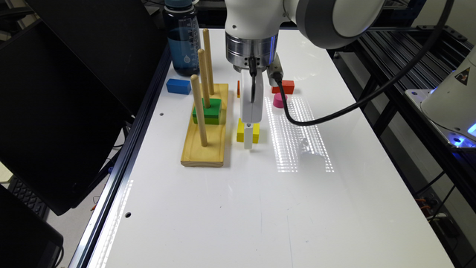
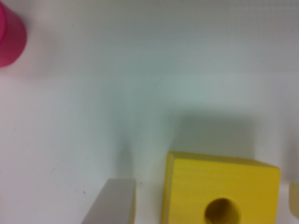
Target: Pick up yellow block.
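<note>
The yellow block (image 1: 242,133) sits flat on the white worktop (image 1: 260,208), near its middle in the exterior view, hole upward. My fingers (image 1: 248,143) are down at it and spread wide. The wrist view shows one grey finger (image 2: 111,203) standing just beside a wall of the block (image 2: 219,186) with a strip of bare worktop between, not touching. A pale edge past the block's opposite side may be the other finger — I cannot tell.

In the exterior view:
- **9 o'clock of the block:** close by lies the wooden peg board (image 1: 204,149) with three upright pegs. A green block (image 1: 210,110) is threaded on the middle peg.
- **1 o'clock:** a pink cylinder (image 1: 278,100), apart from the block, with a red block (image 1: 283,87) just behind it.
- **12 o'clock:** a thin orange sliver (image 1: 238,89) shows beside my own housing.
- **10 to 11 o'clock:** a blue block (image 1: 179,86), and past it a dark blue water bottle (image 1: 182,41). The bottle carries a printed measuring scale and a small drop emblem — its figures are too small to read.
- **3 o'clock, well apart:** a white housing (image 1: 453,100) bears a triangular warning label (image 1: 462,76).

A black cable (image 1: 334,115) loops from my wrist over the worktop.
</note>
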Robot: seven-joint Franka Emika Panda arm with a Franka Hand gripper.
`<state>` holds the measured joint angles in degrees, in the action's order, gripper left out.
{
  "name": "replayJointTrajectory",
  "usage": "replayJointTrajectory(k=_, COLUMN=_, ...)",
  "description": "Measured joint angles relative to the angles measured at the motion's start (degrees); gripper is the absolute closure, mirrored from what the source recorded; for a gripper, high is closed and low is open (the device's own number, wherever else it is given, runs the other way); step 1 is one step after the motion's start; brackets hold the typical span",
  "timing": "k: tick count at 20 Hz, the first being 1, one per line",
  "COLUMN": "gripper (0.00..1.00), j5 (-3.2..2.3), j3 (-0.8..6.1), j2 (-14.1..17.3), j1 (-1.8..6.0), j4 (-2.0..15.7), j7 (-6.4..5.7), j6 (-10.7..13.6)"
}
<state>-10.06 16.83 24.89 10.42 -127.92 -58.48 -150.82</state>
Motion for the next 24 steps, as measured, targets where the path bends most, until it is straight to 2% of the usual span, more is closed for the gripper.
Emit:
replayJointTrajectory(k=4, gripper=0.0, j5=-0.06, j3=-0.06, j2=0.6, j1=-0.18, j4=0.84, j7=-0.05, j6=0.0)
replayJointTrajectory(k=11, gripper=0.0, j5=-0.11, j3=-0.08, j2=0.8, j1=-0.2, j4=0.9, j7=-0.06, j6=0.0)
replayJointTrajectory(k=13, gripper=0.0, j5=-0.3, j3=-0.14, j2=1.3, j1=-0.2, j4=1.07, j7=-0.12, j6=-0.1)
replayJointTrajectory(k=17, gripper=0.0, j5=-0.89, j3=-0.21, j2=2.0, j1=-0.28, j4=1.64, j7=-0.63, j6=0.0)
replayJointTrajectory(k=22, gripper=0.0, j5=-2.94, j3=-0.41, j2=2.1, j1=-0.72, j4=1.65, j7=-2.77, j6=0.0)
replayJointTrajectory(k=24, gripper=0.0, j5=-3.47, j3=-0.62, j2=2.1, j1=-0.96, j4=1.66, j7=-3.44, j6=0.0)
